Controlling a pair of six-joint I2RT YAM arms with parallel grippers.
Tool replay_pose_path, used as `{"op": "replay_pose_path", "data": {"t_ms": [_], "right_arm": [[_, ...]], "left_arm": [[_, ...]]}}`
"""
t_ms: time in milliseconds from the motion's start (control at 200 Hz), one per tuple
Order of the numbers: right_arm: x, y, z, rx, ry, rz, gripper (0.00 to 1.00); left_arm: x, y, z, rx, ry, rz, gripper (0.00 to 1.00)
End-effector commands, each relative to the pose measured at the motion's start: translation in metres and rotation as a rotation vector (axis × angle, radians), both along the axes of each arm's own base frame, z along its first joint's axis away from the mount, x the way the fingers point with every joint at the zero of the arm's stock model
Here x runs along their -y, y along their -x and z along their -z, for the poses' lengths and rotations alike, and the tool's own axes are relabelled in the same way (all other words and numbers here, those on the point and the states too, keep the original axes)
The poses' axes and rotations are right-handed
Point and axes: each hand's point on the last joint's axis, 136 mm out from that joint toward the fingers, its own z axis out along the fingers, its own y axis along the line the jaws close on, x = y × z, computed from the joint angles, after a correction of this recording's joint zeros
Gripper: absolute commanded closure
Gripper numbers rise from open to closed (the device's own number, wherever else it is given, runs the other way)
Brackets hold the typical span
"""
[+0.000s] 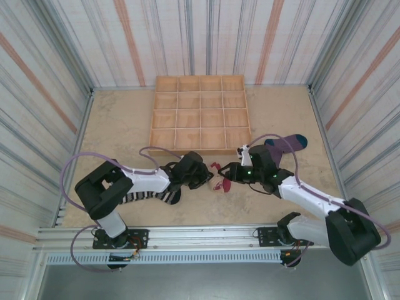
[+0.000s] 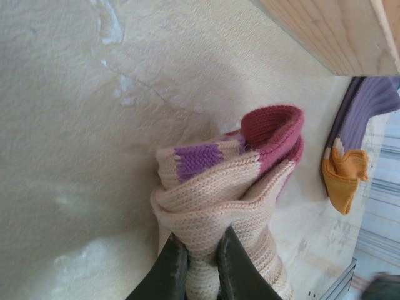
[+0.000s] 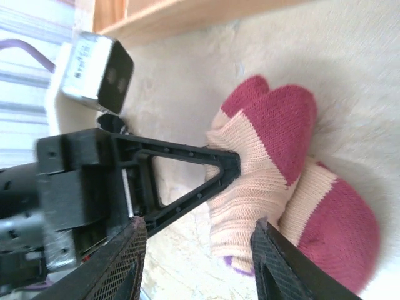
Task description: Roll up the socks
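From above, the tan sock (image 1: 220,184) lies bunched between the left gripper (image 1: 203,179) and the right gripper (image 1: 233,172), just near of the wooden tray (image 1: 200,115). The striped sock (image 1: 147,197) lies under the left arm, and the purple sock (image 1: 284,144) lies far right. In the left wrist view, the jaws are pinched on the tan fold. In the right wrist view, the jaws stand apart, and the left gripper's frame crosses in front of the sock.

Top: high above the near edge, looking down on the whole table (image 1: 119,125).
Wrists: very close, low, facing each other.
Shared: tan sock (image 2: 212,206).
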Motion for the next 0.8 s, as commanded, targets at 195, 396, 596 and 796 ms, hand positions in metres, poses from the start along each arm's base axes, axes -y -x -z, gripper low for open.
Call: {"op": "replay_pose_path", "data": {"t_ms": [195,396,596,796], "right_arm": [[0.040,0.018,0.058,-0.165,0.245,0.056,0.63],[0.027,0.013,0.075,-0.195,0.190,0.044,0.68],[0.018,0.014,0.093,-0.246,0.162,0.025,0.76],[0.019,0.009,0.108,-0.262,0.175,0.045,0.98]], "left_arm": [[0.000,0.007,0.008,0.041,-0.019,0.149,1.00],[0.005,0.007,0.003,0.058,0.007,0.175,1.00],[0.010,0.008,0.000,0.071,0.045,0.193,1.00],[0.016,0.008,-0.012,0.093,0.101,0.217,1.00]]}}
